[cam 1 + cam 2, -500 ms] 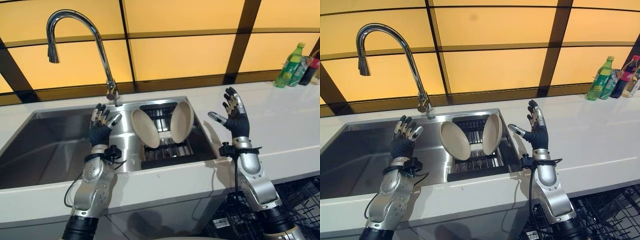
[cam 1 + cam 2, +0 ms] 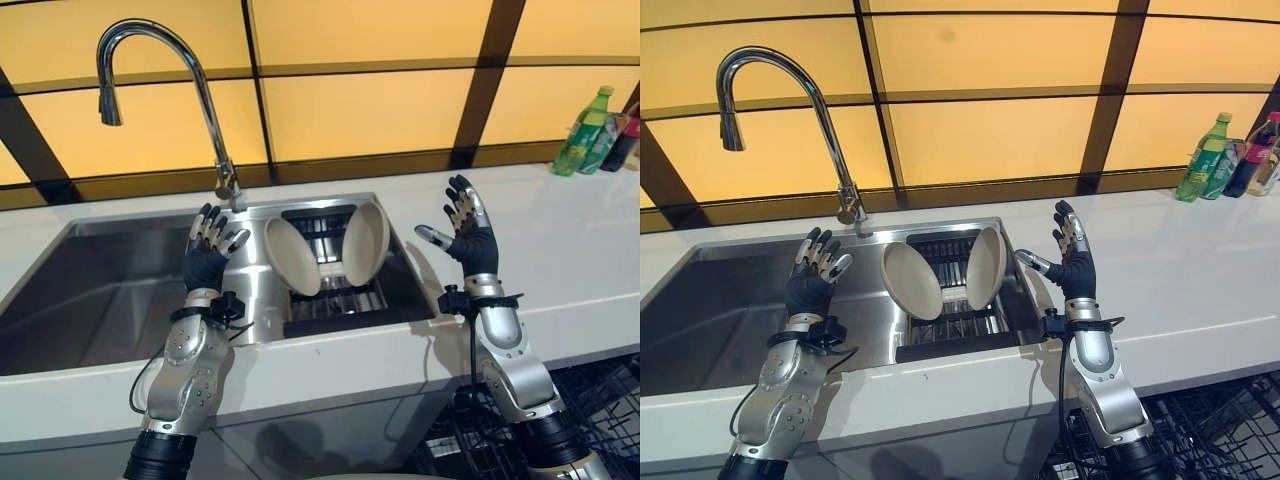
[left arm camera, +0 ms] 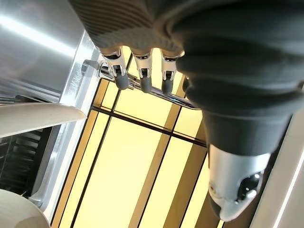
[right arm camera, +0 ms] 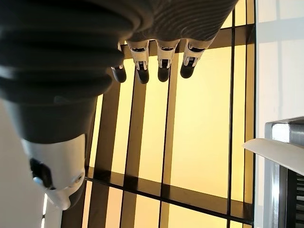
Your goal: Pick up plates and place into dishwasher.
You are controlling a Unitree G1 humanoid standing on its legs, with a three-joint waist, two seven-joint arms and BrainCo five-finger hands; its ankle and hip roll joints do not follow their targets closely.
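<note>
left hand (image 2: 207, 262) raised, right hand (image 2: 468, 236) raised (fingers spread, empty)

Two round beige plates (image 2: 292, 257) (image 2: 365, 243) stand on edge in the dark wire rack (image 2: 330, 296), right of the steel sink basin (image 2: 90, 300); plastic bottles (image 2: 581, 132) stand far right on the white surface (image 2: 570, 250).

I see two beige plates, the left plate (image 2: 292, 256) and the right plate (image 2: 365, 244), standing on edge in the sink rack (image 2: 335, 298) (tops leaning apart). My left hand (image 2: 208, 258) and right hand (image 2: 468, 234) hover alongside, fingers spread, holding nothing.
</note>
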